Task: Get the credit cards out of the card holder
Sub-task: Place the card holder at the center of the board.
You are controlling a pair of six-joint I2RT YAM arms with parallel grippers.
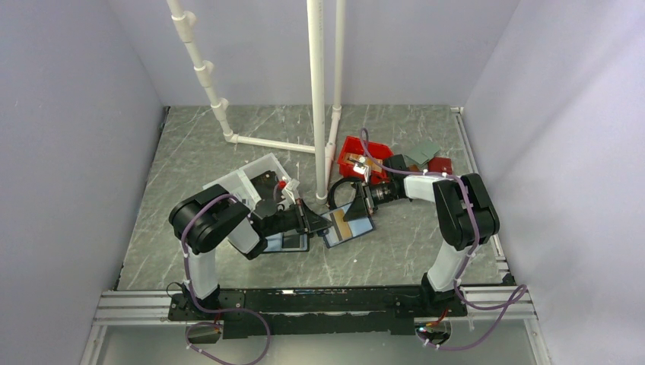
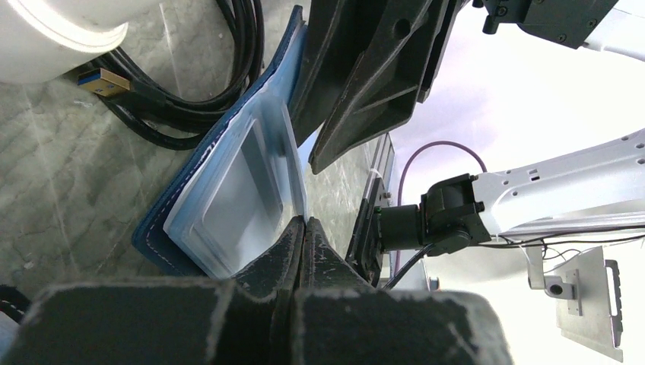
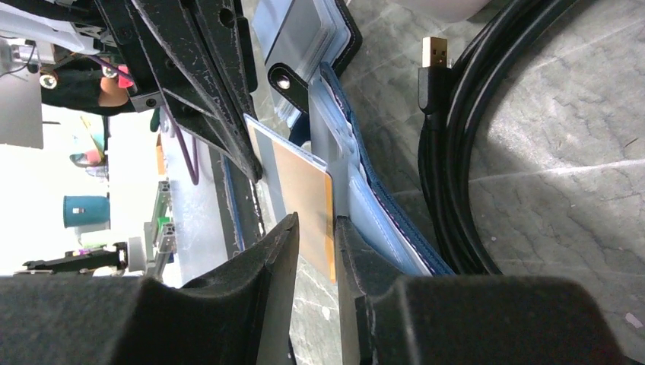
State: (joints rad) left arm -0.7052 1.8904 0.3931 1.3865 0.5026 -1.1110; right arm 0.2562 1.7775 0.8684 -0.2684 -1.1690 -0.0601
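Left tool (image 1: 313, 220), seen from above, reaches right to the near-left edge of the card holder (image 1: 348, 228). The holder lies open on the grey desk (image 1: 403, 251), about midway between the two arms. A gold-orange credit card (image 1: 351, 217) with a dark stripe shows on its light-blue inside. The right tool (image 1: 359, 205) comes in from the far right and meets that card. A coiled black cable (image 1: 338, 188) lies just beyond the holder. A black-edged folio (image 1: 293, 242) lies just to the holder's left, under the left arm, and a red bin (image 1: 374, 148) sits farther back.

From the left wrist, the left tool (image 2: 304, 230) has its fingers pressed together on the edge of a clear light-blue pocket of the card holder (image 2: 228, 190). The holder's navy cover rests on the desk beside the cable (image 2: 175, 114).

From the right wrist, the right tool (image 3: 316, 228) has its fingers a little apart, with the edge of the credit card (image 3: 300, 190) standing in the gap. The card sits closer to one finger, and I can't tell whether it touches. The card holder (image 3: 380, 213) lies right beside it, against the cable (image 3: 471, 152), whose plug (image 3: 433, 57) points to the far side. The left tool (image 3: 255, 171) meets the card's far corner, and the folio (image 3: 312, 30) lies behind.
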